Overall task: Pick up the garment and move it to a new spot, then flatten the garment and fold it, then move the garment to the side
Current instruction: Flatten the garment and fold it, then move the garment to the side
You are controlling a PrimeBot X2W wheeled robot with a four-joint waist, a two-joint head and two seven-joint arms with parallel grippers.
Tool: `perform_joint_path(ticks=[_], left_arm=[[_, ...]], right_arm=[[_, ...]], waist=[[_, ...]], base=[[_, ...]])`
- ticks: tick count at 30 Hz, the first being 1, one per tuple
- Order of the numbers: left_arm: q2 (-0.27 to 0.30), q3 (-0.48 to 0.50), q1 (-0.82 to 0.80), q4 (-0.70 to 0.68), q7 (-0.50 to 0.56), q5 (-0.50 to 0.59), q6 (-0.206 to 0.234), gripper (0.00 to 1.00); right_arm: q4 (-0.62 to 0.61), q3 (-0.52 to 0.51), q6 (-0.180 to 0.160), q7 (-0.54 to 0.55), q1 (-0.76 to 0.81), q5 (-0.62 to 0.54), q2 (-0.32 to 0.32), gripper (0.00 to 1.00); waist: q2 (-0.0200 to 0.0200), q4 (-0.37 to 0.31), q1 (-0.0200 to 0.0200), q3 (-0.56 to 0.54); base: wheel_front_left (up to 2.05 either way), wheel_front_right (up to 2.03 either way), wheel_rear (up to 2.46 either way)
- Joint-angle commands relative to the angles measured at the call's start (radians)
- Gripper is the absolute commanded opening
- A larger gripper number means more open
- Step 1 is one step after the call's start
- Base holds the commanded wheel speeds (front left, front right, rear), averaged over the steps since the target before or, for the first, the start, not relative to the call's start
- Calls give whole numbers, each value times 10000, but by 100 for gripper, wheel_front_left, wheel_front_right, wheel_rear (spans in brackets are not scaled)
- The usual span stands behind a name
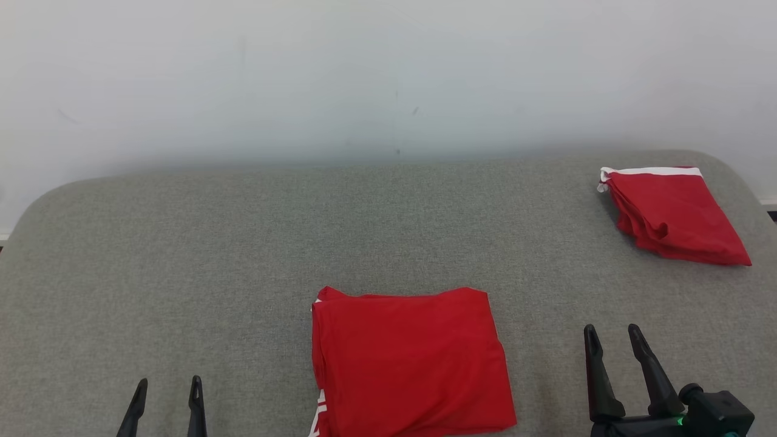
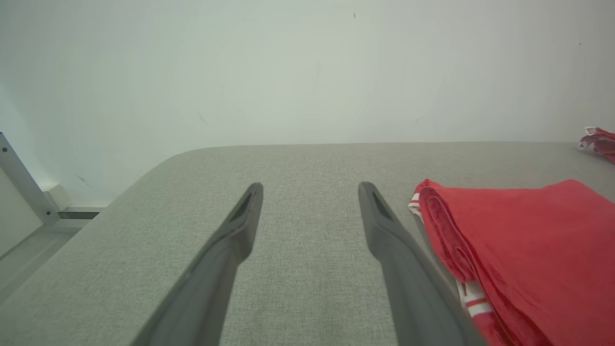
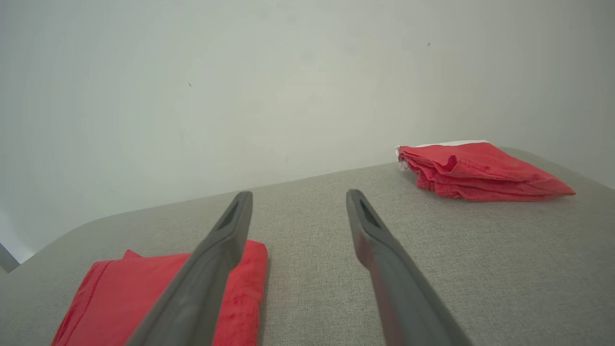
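A red garment (image 1: 410, 361) with white trim lies folded into a rectangle on the grey cushion, front centre. It also appears at the right of the left wrist view as a red garment (image 2: 523, 250) and at the lower left of the right wrist view as a red garment (image 3: 120, 300). My left gripper (image 1: 168, 389) is open over bare cushion, left of the garment. My right gripper (image 1: 613, 337) stands open to the garment's right, apart from it. The open left gripper (image 2: 310, 190) and right gripper (image 3: 298, 197) hold nothing.
A second folded red garment with a white band (image 1: 671, 212) lies at the far right corner of the grey cushion (image 1: 243, 243), also seen as a red pile (image 3: 473, 170). A pale wall stands behind. The cushion's left edge drops to the floor (image 2: 29, 250).
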Motion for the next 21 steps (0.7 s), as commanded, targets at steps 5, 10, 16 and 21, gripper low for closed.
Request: perform_joint_path(ticks=[5, 10, 16, 21], left_arm=[[175, -101, 243, -137, -32, 241, -33, 100], [179, -59, 312, -167, -32, 328, -27, 100], [188, -1, 364, -155, -32, 419, 6, 100], [187, 9, 375, -129, -32, 437, 7, 100]], right_arm=[[31, 34, -29, -35, 134, -233, -22, 100], [149, 94, -29, -36, 123, -366, -49, 100], [299, 124, -29, -36, 96, -441, 12, 100], [380, 141, -29, -37, 115, -446, -35, 100]], waist=[[0, 126, 1, -69], [0, 239, 1, -99], [0, 320, 1, -90], [0, 350, 1, -75]], base=[[0, 0, 0], [0, 0, 0], [0, 0, 0], [0, 0, 0]])
